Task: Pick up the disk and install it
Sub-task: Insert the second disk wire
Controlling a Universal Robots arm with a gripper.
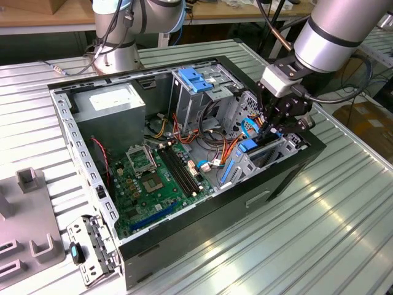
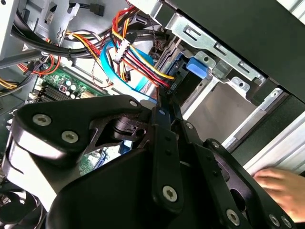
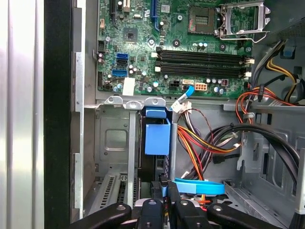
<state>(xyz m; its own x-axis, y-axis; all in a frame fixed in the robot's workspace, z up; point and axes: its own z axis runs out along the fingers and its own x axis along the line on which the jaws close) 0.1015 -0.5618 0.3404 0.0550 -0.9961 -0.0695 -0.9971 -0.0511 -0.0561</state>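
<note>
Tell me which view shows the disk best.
The first wrist view: the disk stands edge-on in its metal bay, blue rail facing the camera, just ahead of the hand. The exterior view has only blue rail below the hand. The second wrist view catches a blue rail end beyond the hand's linkage.

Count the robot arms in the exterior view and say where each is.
2. One arm comes from the exterior view's right, its gripper inside the open computer case. The other arm stands on the table behind the case. More may lie outside the frame.
</note>
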